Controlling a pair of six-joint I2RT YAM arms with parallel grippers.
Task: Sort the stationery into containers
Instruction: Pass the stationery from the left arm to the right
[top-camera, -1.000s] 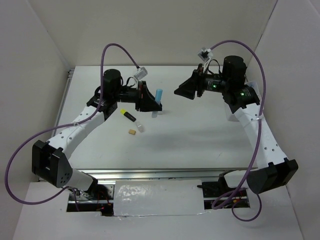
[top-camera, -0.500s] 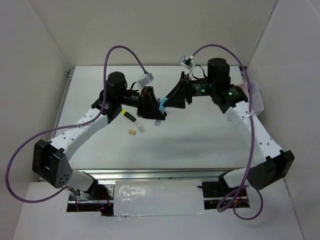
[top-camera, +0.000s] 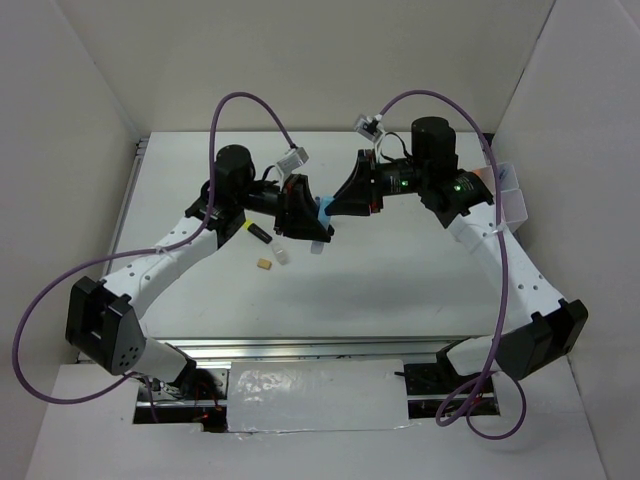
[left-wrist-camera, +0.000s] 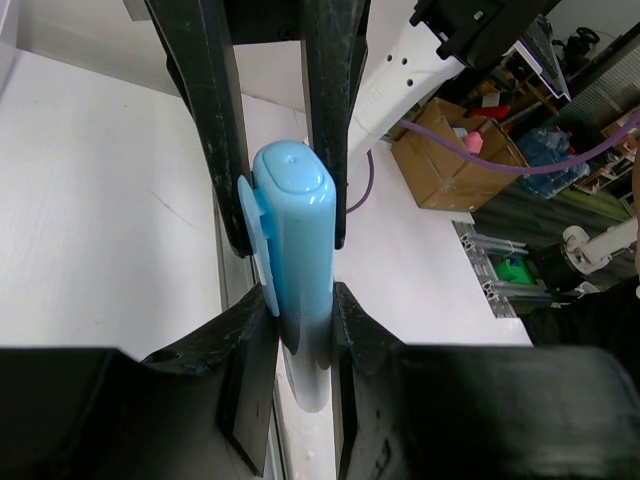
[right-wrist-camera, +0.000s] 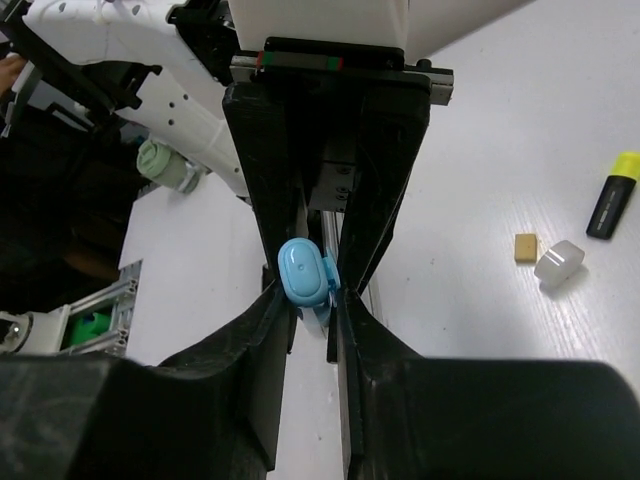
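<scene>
Handover: right gripper (top-camera: 340, 205) has closed in from just right of the tube within the last second. Its jaws, wide a moment ago, now pinch the blue end of the light-blue-capped clear plastic tube (top-camera: 322, 212).
Tube position: held off the surface above the far middle of the table, still in the upright pose it had a second earlier.
Left gripper (left-wrist-camera: 305, 335): narrowly parted and clamped on the tube's clear body, fingers pressing both sides, as it was a second ago.
Right gripper, own view (right-wrist-camera: 305, 312): fingers touch the cap (right-wrist-camera: 305, 272) on either side; the grip looks made.
Meaning for the task: the tube appears to be changing arms, likely so the right arm can carry it to the translucent clear plastic organiser tray (top-camera: 512, 200) at the table's right edge. It is not yet sorted.
Left to sort: yellow black-ended highlighter (top-camera: 256, 231), tan eraser block (top-camera: 264, 265) and a small translucent rounded piece (top-camera: 281, 256) lie left of the table's centre, near each other.
Surface: white table (top-camera: 400, 290), matte, with an aluminium rail along its near edge.
Room: plain white walls on three sides; purple cables (top-camera: 240, 100) loop overhead; wrist views glimpse a cardboard box (left-wrist-camera: 450, 160) and workshop clutter beyond.
</scene>
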